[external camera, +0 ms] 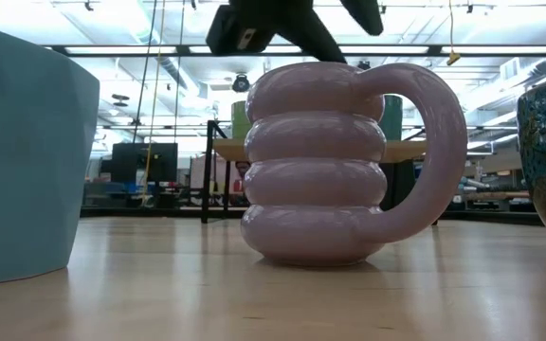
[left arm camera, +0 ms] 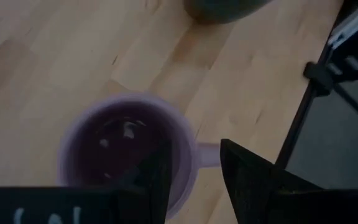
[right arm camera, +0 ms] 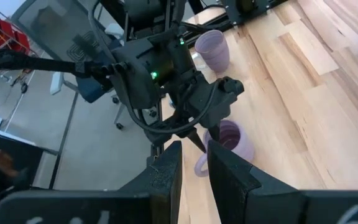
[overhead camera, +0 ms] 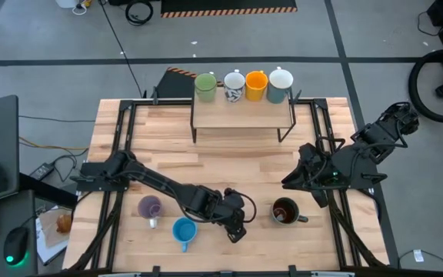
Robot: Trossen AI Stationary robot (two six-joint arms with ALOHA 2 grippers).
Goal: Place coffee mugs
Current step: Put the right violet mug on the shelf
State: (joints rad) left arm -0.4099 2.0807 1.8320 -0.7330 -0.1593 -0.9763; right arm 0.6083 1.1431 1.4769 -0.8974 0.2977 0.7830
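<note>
A ribbed light purple coffee mug (external camera: 316, 161) stands upright on the table, its handle toward the dark brown mug (overhead camera: 285, 211). My left gripper (left arm camera: 196, 149) hovers open just over its rim (left arm camera: 185, 134). One finger is above the mug's mouth and the other outside, past the handle's root (left arm camera: 207, 155). From above, the gripper (overhead camera: 237, 231) hides this mug. A smooth purple mug (overhead camera: 150, 206) and a blue mug (overhead camera: 184, 229) stand near the front left. My right gripper (overhead camera: 289, 183) waits raised at the right, its fingers a narrow gap apart and holding nothing.
A raised wooden shelf (overhead camera: 241, 115) at the table's far side carries green (overhead camera: 204, 86), white patterned (overhead camera: 234, 86), orange (overhead camera: 255, 85) and white (overhead camera: 280, 83) mugs along its back edge. Black frame rails run along both table sides. Bare wood lies between shelf and arms.
</note>
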